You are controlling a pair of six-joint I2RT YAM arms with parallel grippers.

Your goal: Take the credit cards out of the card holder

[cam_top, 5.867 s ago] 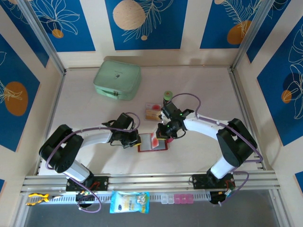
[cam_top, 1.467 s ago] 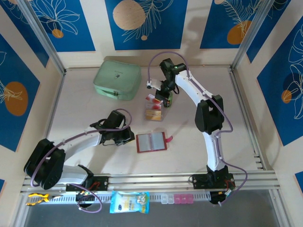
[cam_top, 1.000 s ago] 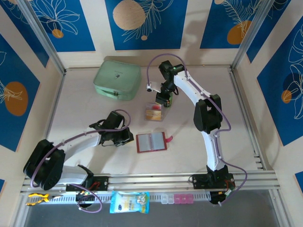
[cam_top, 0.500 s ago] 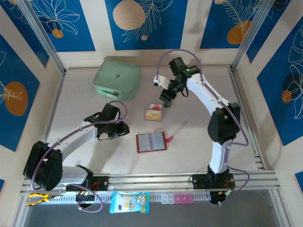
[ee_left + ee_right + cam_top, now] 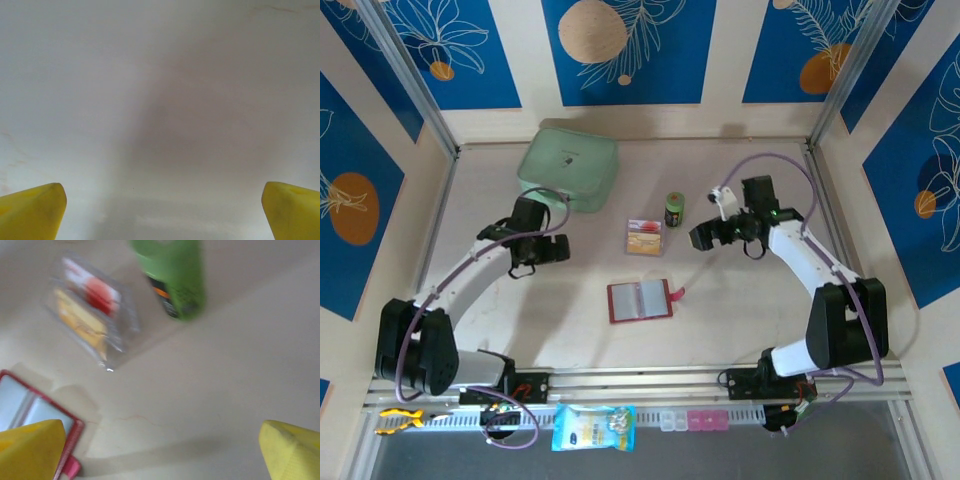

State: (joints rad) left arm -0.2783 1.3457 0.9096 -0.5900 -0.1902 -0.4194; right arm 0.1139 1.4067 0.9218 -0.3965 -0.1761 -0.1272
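The card holder [image 5: 638,300] lies open and flat in the middle of the table, dark red with grey clear sleeves and its strap tab to the right. The credit cards [image 5: 645,237] lie in a small stack behind it, red and yellow printed. My left gripper [image 5: 560,250] hovers open to the left of both, and its wrist view has bare table between the yellow fingertips [image 5: 31,212]. My right gripper [image 5: 698,238] stands open to the right of the cards. Its wrist view has the cards [image 5: 89,315] ahead and the holder's corner [image 5: 22,402] at lower left, with nothing between the jaws.
A small green can [image 5: 673,209] stands just behind and right of the cards, also in the right wrist view [image 5: 175,277]. A mint-green zip case [image 5: 568,168] sits at the back left. A snack packet [image 5: 592,427] and small boxes [image 5: 690,420] lie on the front rail.
Both grippers have opened wide. The right arm drew back to the right, away from the cards it set down. The left arm swung up and left, away from the holder.
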